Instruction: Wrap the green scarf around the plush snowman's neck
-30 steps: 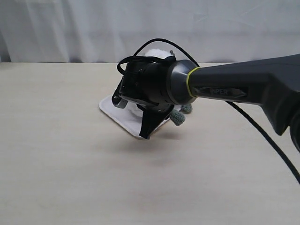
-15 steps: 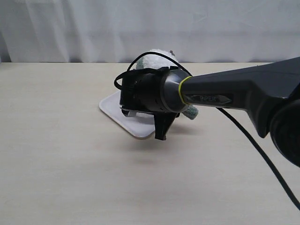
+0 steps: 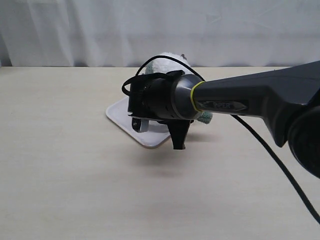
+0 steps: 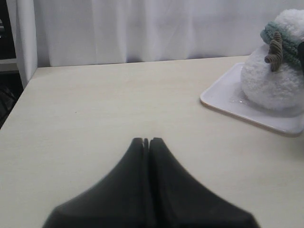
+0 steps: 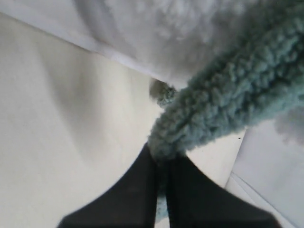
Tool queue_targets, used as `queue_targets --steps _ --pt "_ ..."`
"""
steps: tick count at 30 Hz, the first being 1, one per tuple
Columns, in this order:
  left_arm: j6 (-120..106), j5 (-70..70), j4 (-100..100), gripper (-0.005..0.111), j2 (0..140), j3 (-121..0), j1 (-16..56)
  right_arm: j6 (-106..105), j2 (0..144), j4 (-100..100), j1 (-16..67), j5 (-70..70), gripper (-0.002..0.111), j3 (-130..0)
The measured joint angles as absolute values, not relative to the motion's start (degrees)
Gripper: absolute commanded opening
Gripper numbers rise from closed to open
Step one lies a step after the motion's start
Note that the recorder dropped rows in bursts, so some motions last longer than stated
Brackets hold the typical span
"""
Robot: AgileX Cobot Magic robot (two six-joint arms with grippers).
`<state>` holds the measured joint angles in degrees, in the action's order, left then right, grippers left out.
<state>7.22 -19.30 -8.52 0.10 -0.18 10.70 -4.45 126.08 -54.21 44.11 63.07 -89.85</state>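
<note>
The plush snowman [image 4: 270,88] stands on a white tray [image 4: 223,102], and the green scarf [image 4: 270,32] lies in its neck crease above a brown twig arm [image 4: 274,52]. In the exterior view my right wrist hides most of the snowman [image 3: 166,59]; a bit of scarf [image 3: 205,118] shows behind it. My right gripper [image 3: 178,146] points down at the tray's near edge. Close up, the right gripper [image 5: 161,156] is shut on the scarf [image 5: 228,109] beside the white body [image 5: 166,33]. My left gripper [image 4: 146,140] is shut and empty, over bare table well apart from the tray.
The tray [image 3: 119,116] sits mid-table on the pale wooden tabletop [image 3: 75,175]. A white curtain [image 3: 75,30] runs behind the far edge. The right arm [image 3: 250,100] and its black cable [image 3: 280,170] cross the right half of the scene.
The right wrist has turned and shifted right, its fingers swinging from the tray's front corner to point down; the scarf end has moved with it, behind the wrist.
</note>
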Motion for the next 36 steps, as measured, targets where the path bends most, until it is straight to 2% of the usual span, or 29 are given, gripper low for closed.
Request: queue_targets --steps 3,5,7,12,15,27,32,36 --pt "7.22 -19.30 -8.52 0.000 0.10 -0.18 10.70 -1.21 126.08 -55.45 44.11 63.28 0.005 -89.85" --pt "7.22 -19.30 -8.52 0.000 0.10 -0.18 10.70 0.00 126.08 -55.45 44.11 63.28 0.011 -89.85" --pt "7.22 -19.30 -8.52 0.000 0.10 -0.18 10.70 0.38 126.08 -55.29 44.11 63.28 0.022 -89.85" --pt "7.22 -19.30 -8.52 0.000 0.10 -0.18 10.70 1.95 126.08 -54.72 44.11 65.27 0.059 -89.85" --pt "7.22 -19.30 -8.52 0.000 0.10 -0.18 10.70 3.70 126.08 -54.72 44.11 67.72 0.070 -89.85" --pt "7.22 -19.30 -8.52 0.000 0.10 -0.18 10.70 7.21 123.68 -53.11 47.08 69.27 0.069 -89.85" --pt "7.22 -19.30 -8.52 0.000 0.10 -0.18 10.70 11.93 119.32 -52.72 48.00 68.92 0.050 -89.85" --pt "7.22 -19.30 -8.52 0.000 0.10 -0.18 10.70 13.52 115.33 -47.85 48.02 63.26 0.039 -89.85"
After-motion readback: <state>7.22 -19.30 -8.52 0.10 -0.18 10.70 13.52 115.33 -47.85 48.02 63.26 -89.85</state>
